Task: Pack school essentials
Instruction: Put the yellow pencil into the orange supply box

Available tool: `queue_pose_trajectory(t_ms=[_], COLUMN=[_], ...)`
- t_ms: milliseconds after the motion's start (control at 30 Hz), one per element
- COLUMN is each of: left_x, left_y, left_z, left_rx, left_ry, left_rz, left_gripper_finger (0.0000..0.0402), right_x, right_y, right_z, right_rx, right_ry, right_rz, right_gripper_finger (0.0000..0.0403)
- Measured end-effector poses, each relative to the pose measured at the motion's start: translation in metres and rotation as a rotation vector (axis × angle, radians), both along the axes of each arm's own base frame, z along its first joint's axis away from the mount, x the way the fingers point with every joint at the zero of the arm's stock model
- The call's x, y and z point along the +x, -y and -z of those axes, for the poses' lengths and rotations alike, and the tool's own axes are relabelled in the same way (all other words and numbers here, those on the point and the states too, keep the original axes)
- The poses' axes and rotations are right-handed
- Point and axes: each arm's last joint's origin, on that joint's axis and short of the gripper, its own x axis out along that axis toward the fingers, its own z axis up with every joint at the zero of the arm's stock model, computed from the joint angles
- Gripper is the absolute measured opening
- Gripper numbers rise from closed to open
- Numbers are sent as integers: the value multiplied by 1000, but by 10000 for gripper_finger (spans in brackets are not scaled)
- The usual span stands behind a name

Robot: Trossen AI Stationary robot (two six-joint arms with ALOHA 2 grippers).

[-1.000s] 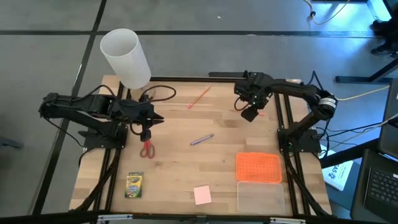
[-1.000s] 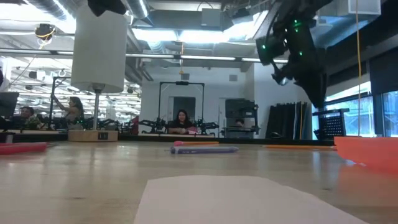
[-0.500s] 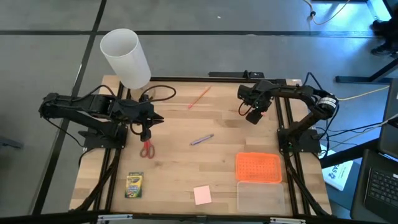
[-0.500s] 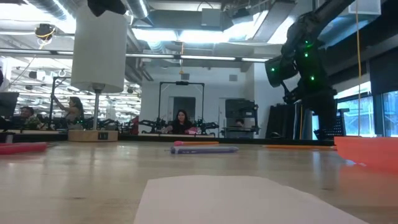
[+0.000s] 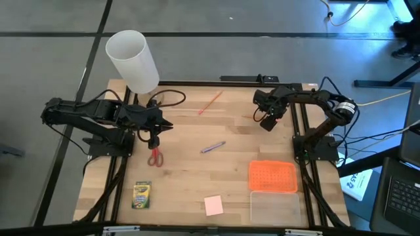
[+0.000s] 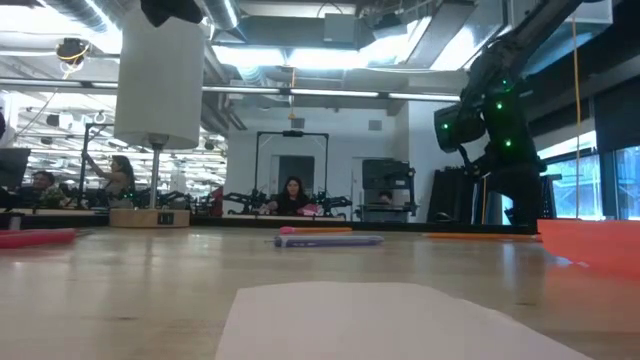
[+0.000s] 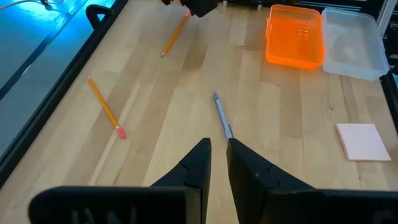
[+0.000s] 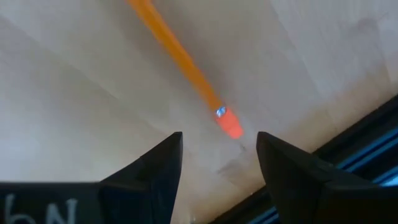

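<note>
The wooden surface (image 5: 197, 177) still carries every item loose, so the packing looks barely begun. The tall white cylinder (image 5: 132, 60) stands at the far left corner. At the near right, the orange plastic box lies open and empty beside its clear lid.

The left arm waits over the left side, its left gripper (image 7: 216, 163) drawn narrow and holding nothing, hanging high above the red-handled scissors (image 5: 155, 157). The right gripper (image 8: 217, 155) is spread wide and low over the far right edge, its fingers straddling the eraser end of an orange pencil (image 8: 180, 65) without touching it; this looks like the approach to a first pick.

Left to pack: the green-and-yellow crayon box (image 5: 141, 195) near the front left, the pink sticky-note pad (image 5: 213, 205) at the front centre, the blue-grey pen (image 5: 212, 147) mid-surface, and a second pencil (image 5: 209, 103) toward the far edge.
</note>
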Motion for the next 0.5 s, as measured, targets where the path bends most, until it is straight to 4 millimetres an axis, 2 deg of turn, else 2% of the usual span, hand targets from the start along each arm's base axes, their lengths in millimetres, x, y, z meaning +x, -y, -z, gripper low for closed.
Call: queue_pose_trajectory(t_ms=[500], left_x=[0], left_y=[0], left_z=[0], left_rx=[1], left_ry=[-1], left_rz=[0], left_gripper_finger=[47], right_x=[-8], right_y=[-5], right_z=[19], right_rx=[2], right_ry=[15], right_rz=[-84], right_gripper_finger=[208])
